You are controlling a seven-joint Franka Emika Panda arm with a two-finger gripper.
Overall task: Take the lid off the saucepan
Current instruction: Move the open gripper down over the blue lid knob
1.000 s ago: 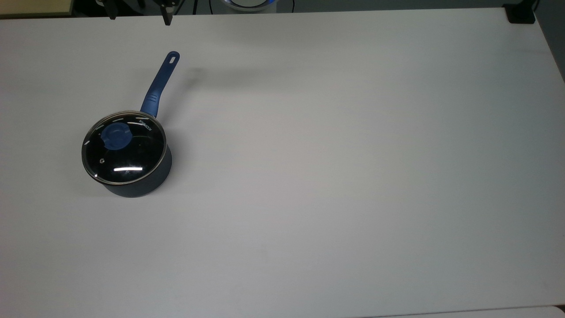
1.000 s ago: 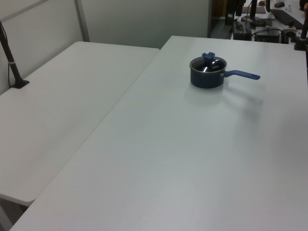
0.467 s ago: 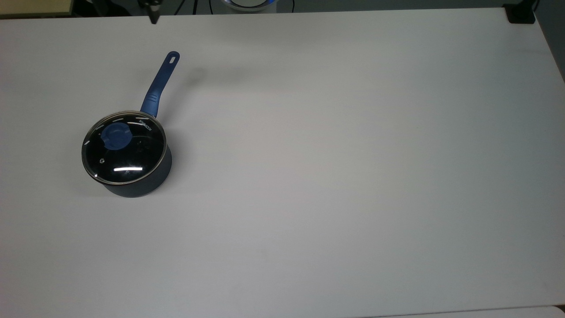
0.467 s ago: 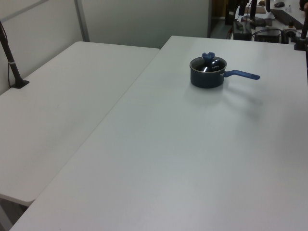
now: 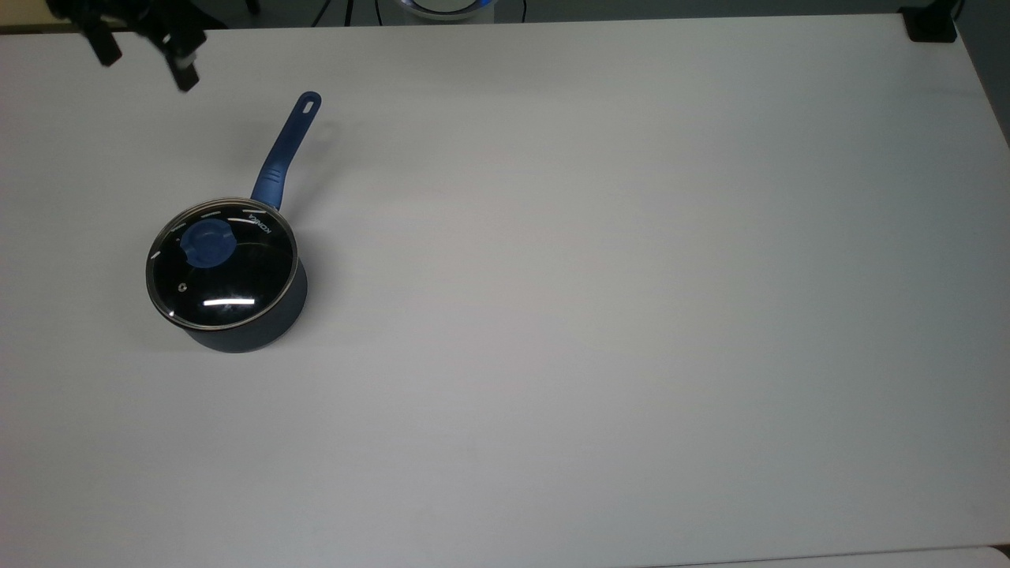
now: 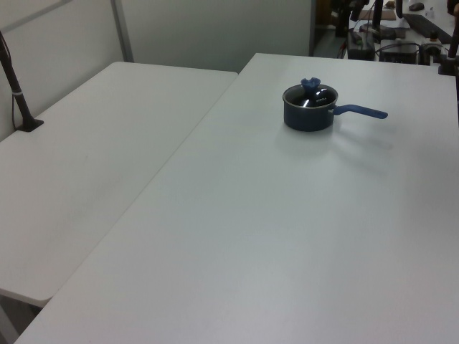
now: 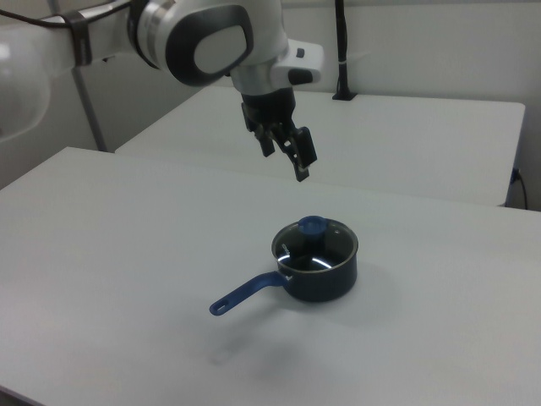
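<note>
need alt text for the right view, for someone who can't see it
A white robot arm holds its open gripper in the air above a small navy saucepan on a white table. The glass lid with a blue knob sits on the pan, whose blue handle points toward the right view's lower left.

Saucepan (image 5: 251, 330): small, round, dark navy, upright on the white worktop (image 5: 600, 315), toward the top view's left; long blue handle (image 5: 284, 154) with a hole at its end lies level, pointing up and slightly right in the top view, toward the left view's right, and toward the lower left in the right view. Lid (image 5: 229, 276): clear glass disc with thin metal rim, seated flat and closed on the saucepan's rim, black interior visible through the glass. Round blue knob (image 5: 208, 243) stands at the lid's centre, with a small vent hole (image 5: 184, 288) near the rim.
</note>
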